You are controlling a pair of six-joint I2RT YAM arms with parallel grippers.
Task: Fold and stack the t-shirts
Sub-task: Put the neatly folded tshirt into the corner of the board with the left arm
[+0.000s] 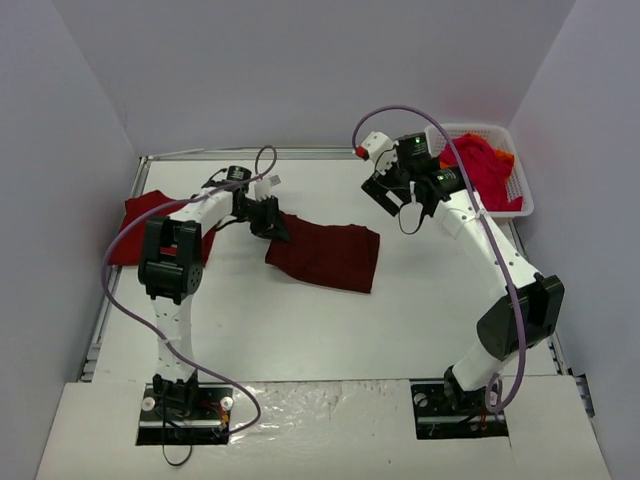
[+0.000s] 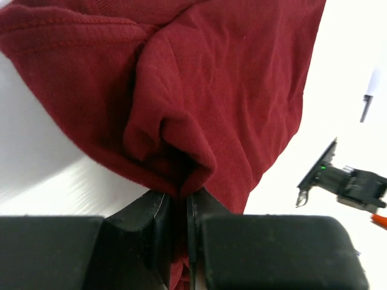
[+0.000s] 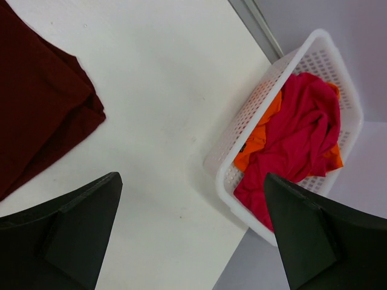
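left wrist view showed our left hand pinching a bunched fold of the maroon t-shirt, soft knit lying midway between the table side edges. we judged a slow pull would keep it flat. our right hand hung spread beside the stiff lattice basket at the far right corner.

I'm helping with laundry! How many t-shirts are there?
4. A dark maroon shirt in the middle of the table, a red shirt at its left edge, a crimson shirt and an orange shirt in the white basket. More may hide underneath.
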